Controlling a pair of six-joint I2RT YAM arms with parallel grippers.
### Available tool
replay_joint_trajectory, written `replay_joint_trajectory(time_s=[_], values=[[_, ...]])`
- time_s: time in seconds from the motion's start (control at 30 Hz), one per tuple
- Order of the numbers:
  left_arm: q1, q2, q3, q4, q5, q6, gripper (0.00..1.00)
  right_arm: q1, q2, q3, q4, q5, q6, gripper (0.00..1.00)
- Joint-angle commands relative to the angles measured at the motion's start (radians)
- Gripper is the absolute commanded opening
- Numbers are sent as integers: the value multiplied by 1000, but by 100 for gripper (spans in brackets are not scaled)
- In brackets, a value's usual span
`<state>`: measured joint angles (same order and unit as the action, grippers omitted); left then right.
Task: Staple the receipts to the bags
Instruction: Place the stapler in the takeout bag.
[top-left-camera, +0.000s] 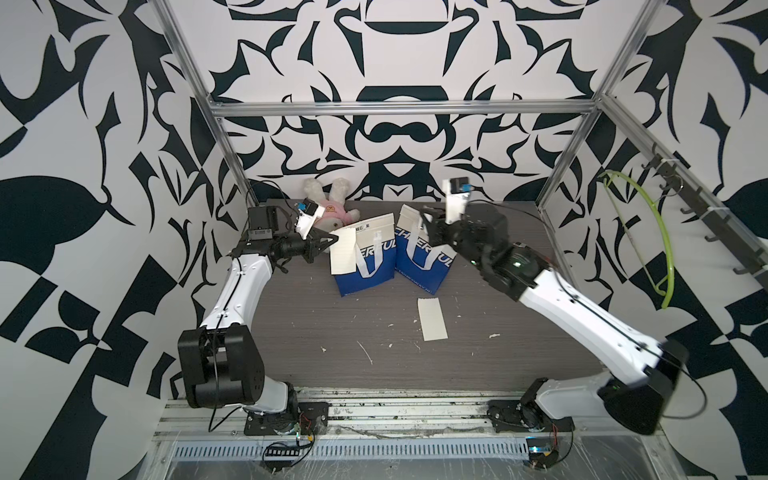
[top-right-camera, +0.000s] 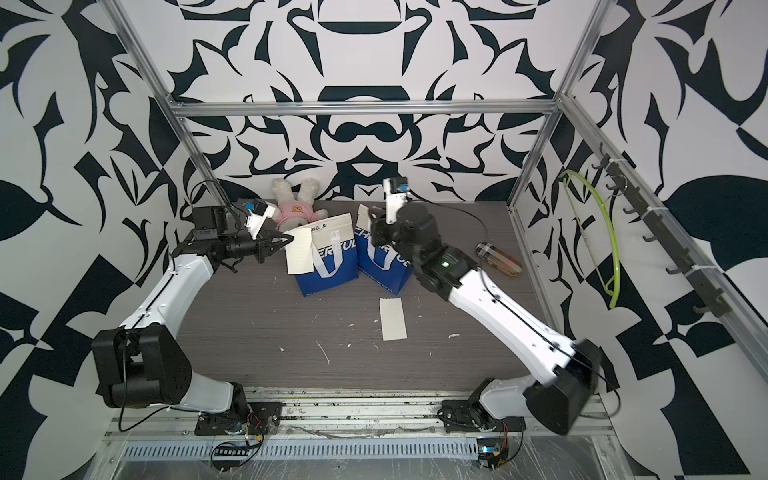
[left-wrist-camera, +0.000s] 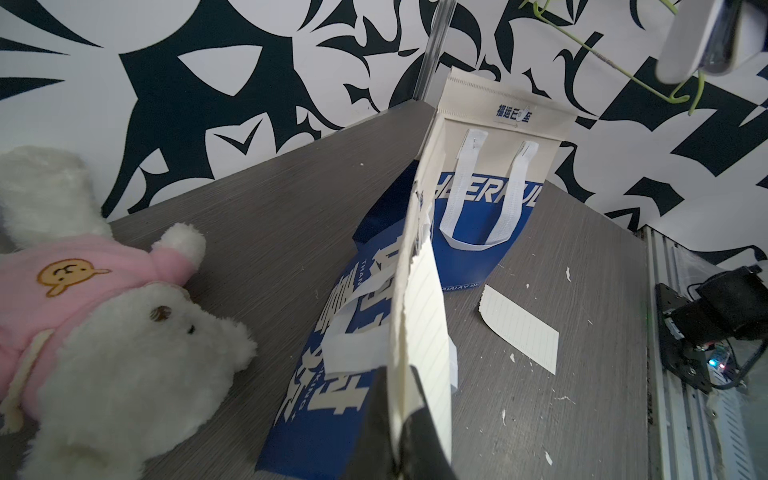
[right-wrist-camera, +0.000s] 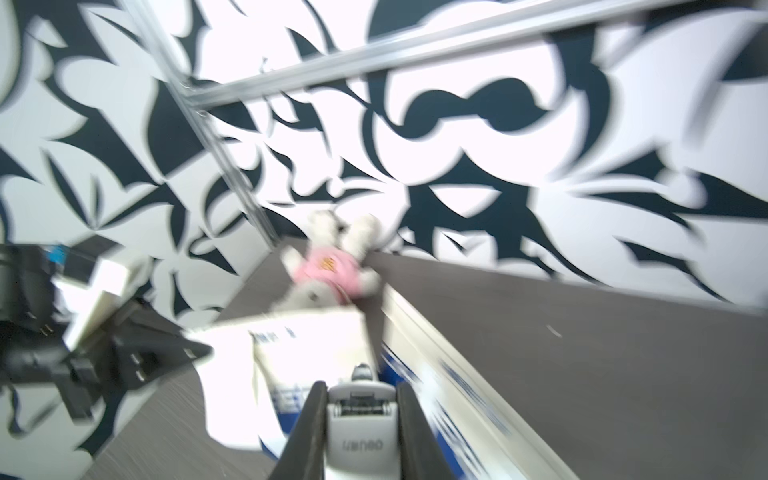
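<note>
left gripper closed tight, pinching receipt to bag; right gripper clamping stapler; stapler nudging bag risks receipt slipping askew.

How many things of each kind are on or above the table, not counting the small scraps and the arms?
bags: 2
receipts: 2
plush toy: 1
stapler: 1
striped object, kind unclear: 1
Total: 7

Bags side by side, toy behind — loose receipt in front
</note>
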<state>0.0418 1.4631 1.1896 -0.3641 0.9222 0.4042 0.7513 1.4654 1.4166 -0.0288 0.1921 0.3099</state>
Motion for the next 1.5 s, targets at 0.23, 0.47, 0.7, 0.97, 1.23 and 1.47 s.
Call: replay_joint_trajectory(time_s=[0.23,0.47,0.7,0.97,1.23,1.47], values=[[-8,-17,-42,7,-40,-28,0,132,423,270,408,68,51,0],[-7,-24,-51,7,-40,-16,0,150,459,340,422,34,58,0],[-9,-23,-51,7,-38,-11,0,152,434,344,396,20,43,0],[-9,-18,-44,10,-36,-10,0,155,535,453,332,13,50,0],[-9,-14,-38,11,-34,-8,0,164,567,449,307,30,58,0],[-10,-12,-41,11,-39,-8,0,171,556,438,265,41,48,0]])
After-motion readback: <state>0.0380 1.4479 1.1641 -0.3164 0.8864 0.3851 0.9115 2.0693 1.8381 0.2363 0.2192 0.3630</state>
